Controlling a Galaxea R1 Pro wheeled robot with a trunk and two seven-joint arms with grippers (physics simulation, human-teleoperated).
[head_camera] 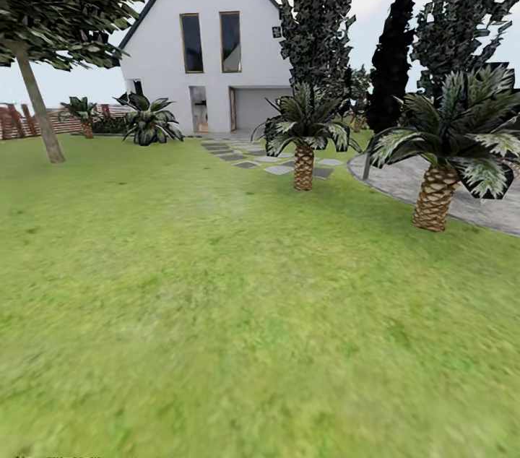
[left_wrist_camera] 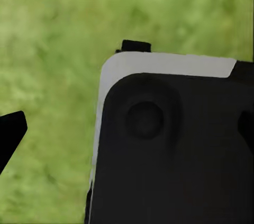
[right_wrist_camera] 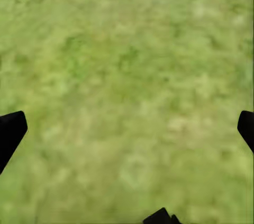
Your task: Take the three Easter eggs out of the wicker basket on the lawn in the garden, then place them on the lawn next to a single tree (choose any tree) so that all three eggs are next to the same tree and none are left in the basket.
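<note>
Rolling over patchy green lawn point(head_camera: 217, 313), right gripper point(right_wrist_camera: 127, 128) spread wide, left gripper's state unclear; those small eggs, likely light and slippery, want a gentle mid-body pinch.

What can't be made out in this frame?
- Left tool: one dark fingertip at the left wrist view's edge; a black-and-white robot part covers the other side.
- Right tool: fingertips cut off by both edges.
- Tree: canopy cropped by the head view's edge.
- Lawn: foreground blurred.
</note>
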